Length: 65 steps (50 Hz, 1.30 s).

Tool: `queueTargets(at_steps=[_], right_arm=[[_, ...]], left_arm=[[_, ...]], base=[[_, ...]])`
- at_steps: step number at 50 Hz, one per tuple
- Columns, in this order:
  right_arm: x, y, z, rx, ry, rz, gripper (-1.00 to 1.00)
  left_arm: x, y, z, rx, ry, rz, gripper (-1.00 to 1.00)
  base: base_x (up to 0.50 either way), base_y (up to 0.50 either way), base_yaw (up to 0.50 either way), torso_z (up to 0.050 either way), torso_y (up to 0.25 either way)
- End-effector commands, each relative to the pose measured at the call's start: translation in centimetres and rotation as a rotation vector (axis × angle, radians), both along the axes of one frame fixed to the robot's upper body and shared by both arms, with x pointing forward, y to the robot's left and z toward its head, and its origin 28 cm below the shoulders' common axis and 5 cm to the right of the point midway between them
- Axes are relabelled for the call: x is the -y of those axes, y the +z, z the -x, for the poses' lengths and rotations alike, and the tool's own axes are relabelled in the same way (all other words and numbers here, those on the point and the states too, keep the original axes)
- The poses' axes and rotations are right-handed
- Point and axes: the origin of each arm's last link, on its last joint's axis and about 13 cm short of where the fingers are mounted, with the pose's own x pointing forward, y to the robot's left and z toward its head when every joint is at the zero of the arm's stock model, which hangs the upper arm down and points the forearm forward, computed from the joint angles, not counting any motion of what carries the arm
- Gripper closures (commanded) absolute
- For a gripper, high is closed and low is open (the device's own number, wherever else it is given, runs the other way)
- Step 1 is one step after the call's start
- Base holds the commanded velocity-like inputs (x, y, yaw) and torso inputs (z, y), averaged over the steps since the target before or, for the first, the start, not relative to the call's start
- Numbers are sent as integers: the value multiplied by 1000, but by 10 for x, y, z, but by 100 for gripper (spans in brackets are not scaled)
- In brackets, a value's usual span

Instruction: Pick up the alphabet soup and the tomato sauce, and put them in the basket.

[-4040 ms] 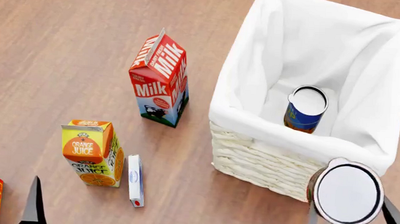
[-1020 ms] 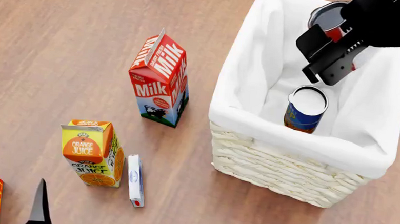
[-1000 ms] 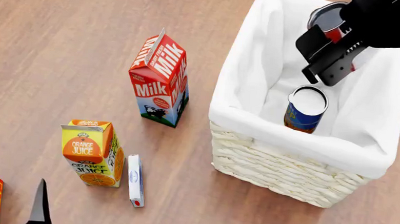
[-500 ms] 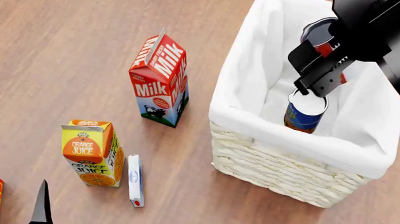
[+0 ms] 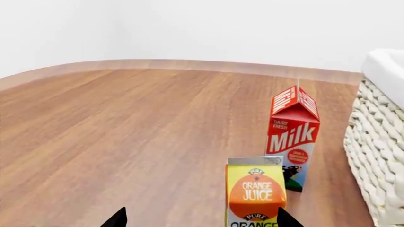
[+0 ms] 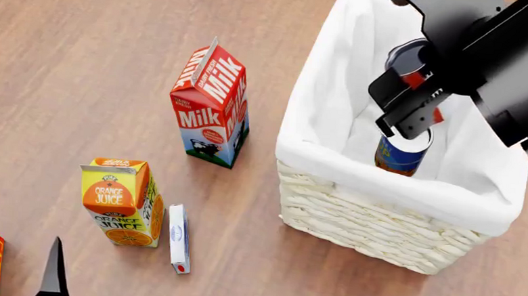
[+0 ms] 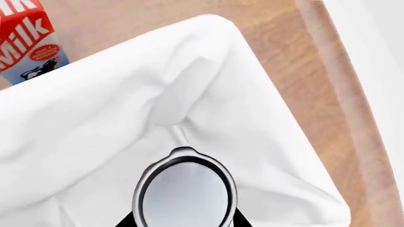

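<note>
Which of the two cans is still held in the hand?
The tomato sauce, red-labelled, gripped by the right hand above the basket; the blue alphabet soup stands inside, free.

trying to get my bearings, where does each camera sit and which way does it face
Head view: high up, looking down on the floor, cartons and basket; shows the right gripper holding the tomato sauce above the soup.
Left wrist view: low, facing level across the floor at the juice and milk; two dark fingertips show.
Right wrist view: above the basket, looking down on the can top.
All three share the milk and basket.
</note>
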Motion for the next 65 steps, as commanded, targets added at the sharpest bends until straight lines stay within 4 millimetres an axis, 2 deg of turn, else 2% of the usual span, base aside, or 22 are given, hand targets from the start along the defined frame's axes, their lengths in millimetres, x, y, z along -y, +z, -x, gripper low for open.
queueTargets(at_steps=[1, 12, 43, 65], right_arm=[[-8, -6, -6, -7, 26, 12, 100], [-9, -20, -9, -23, 28, 27, 100], [-15, -28, -15, -46, 42, 38, 100], [-14, -36, -28, -31, 12, 17, 100]], left_arm=[[0, 2, -3, -3, -35, 45, -100], [0, 1, -3, -7, -35, 44, -100], [-3, 2, -4, -4, -27, 50, -100], [-2, 0, -5, -12, -26, 48, -100]], base=[[0, 0, 0, 0, 0], [0, 0, 0, 0, 1], [0, 0, 0, 0, 0], [0, 0, 0, 0, 0]])
